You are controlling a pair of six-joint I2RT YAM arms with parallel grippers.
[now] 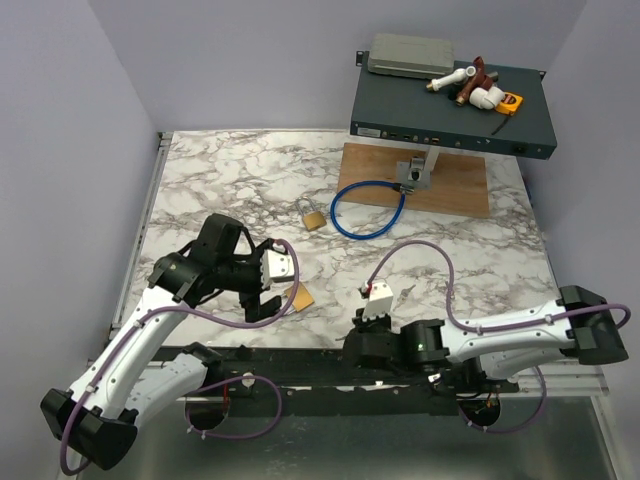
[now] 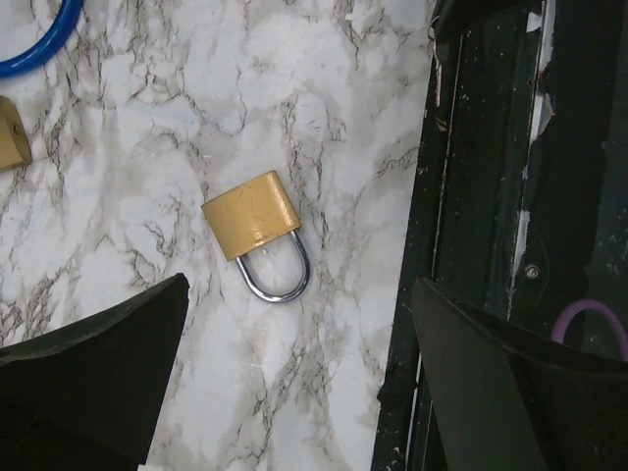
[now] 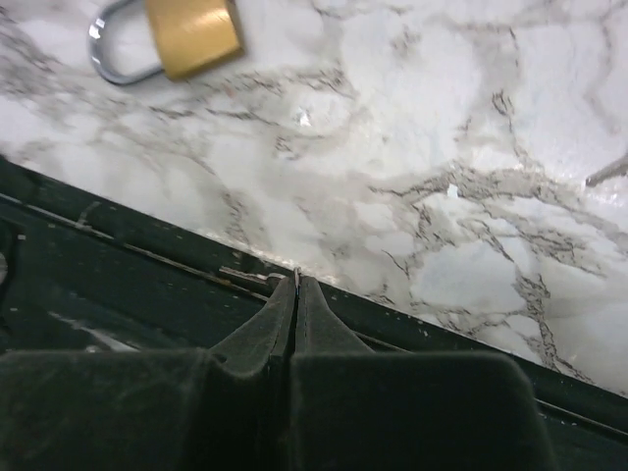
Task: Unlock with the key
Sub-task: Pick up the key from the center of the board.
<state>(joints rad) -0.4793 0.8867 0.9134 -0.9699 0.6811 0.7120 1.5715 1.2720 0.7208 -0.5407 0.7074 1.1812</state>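
Observation:
A brass padlock [image 1: 298, 296] with a silver shackle lies flat near the table's front edge. In the left wrist view that padlock [image 2: 253, 214] lies shackle towards the camera. My left gripper [image 1: 268, 280] hovers over it, open wide [image 2: 299, 287], touching nothing. A second brass padlock [image 1: 313, 218] lies farther back beside the blue loop. My right gripper [image 1: 358, 330] hangs over the table's front rail, shut [image 3: 297, 280]. A thin silvery sliver, the key [image 3: 297, 274], pokes edge-on from between its fingertips. The near padlock [image 3: 191, 34] lies up and to the left of them.
A blue cable loop [image 1: 368, 210] lies mid-table, in front of a wooden board [image 1: 460, 185] carrying a grey fixture [image 1: 415, 172]. Behind it a dark flat box [image 1: 450, 115] bears pipe fittings. A black rail [image 2: 471, 196] runs along the table's near edge.

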